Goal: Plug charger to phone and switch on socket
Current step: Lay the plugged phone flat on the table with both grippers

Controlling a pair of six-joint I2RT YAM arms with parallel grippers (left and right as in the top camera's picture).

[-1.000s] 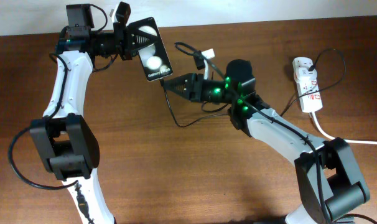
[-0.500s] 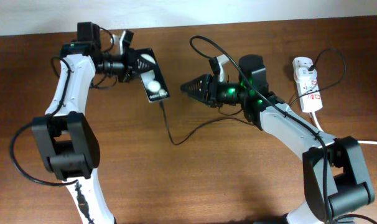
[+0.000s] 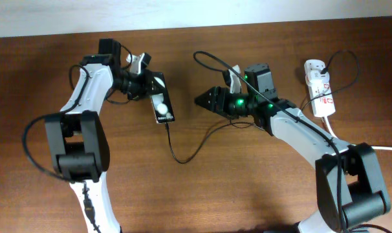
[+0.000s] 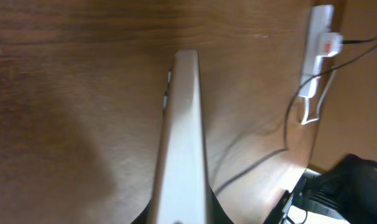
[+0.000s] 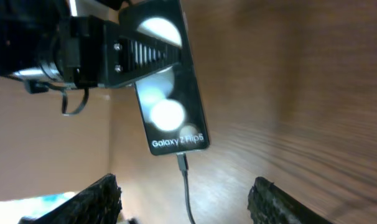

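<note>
My left gripper [image 3: 152, 97] is shut on the phone [image 3: 162, 106], a black glossy slab held by its upper part, low over the wooden table. From the left wrist the phone [image 4: 183, 130] shows edge-on as a pale strip between the fingers. The charger [image 3: 178, 157] is a thin black cable; its connector [image 5: 183, 163] sits in the phone's [image 5: 170, 106] bottom port. It loops across the table toward the socket [image 3: 319, 87], a white strip at the far right. To the phone's right, my right gripper [image 3: 201, 101] is open, apart from it, nothing between its fingers [image 5: 96, 199].
A white plug adapter [image 3: 314, 66] sits in the socket's top end. Its thick white cord [image 3: 361, 147] runs off the right edge. The socket [image 4: 320, 46] also shows at the upper right of the left wrist view. Pale wall borders the table's far edge [image 3: 248, 24].
My right gripper has opened, let go of the connector and drawn back to the right. The left arm has brought the phone down, cable still plugged into it.
</note>
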